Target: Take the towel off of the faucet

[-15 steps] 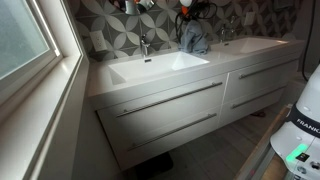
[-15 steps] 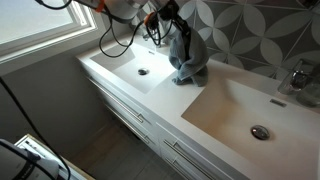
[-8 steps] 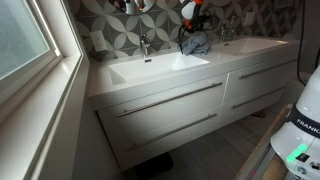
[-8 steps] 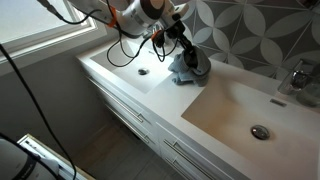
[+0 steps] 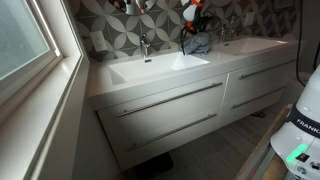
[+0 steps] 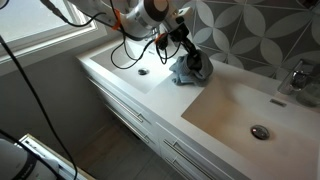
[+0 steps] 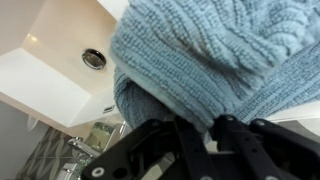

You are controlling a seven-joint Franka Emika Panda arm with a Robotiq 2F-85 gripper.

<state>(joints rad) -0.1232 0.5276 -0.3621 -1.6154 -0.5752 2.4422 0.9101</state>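
- The blue-grey knitted towel (image 6: 190, 70) lies heaped on the white countertop (image 6: 176, 93), on the strip between the two basins. In both exterior views it looks clear of any spout, and the arm has come down, with the gripper now opening.
- The gripper (image 6: 183, 47) sits directly on top of the towel. In the wrist view its dark fingers (image 7: 240, 140) stand close together against the towel's lower edge. Whether any fabric is pinched between them cannot be told.
- Risk: if a fold is caught in the fingers, a rising arm would drag the towel along with it — possibly back toward a spout.
- Risk: the towel's edge lies just beside the nearer basin (image 6: 230, 105), so a sideways nudge could tip it in.
- Risk: the cables (image 6: 128, 52) looping away from the towel, over the farther basin (image 6: 118, 72), could snag a fixture as the arm swings.
- Count: one towel and one gripper.
- Count: two basins, and two drains (image 6: 143, 71) (image 6: 259, 131).
- Count: two faucets in an exterior view (image 5: 143, 45) (image 5: 222, 36) — both bare.
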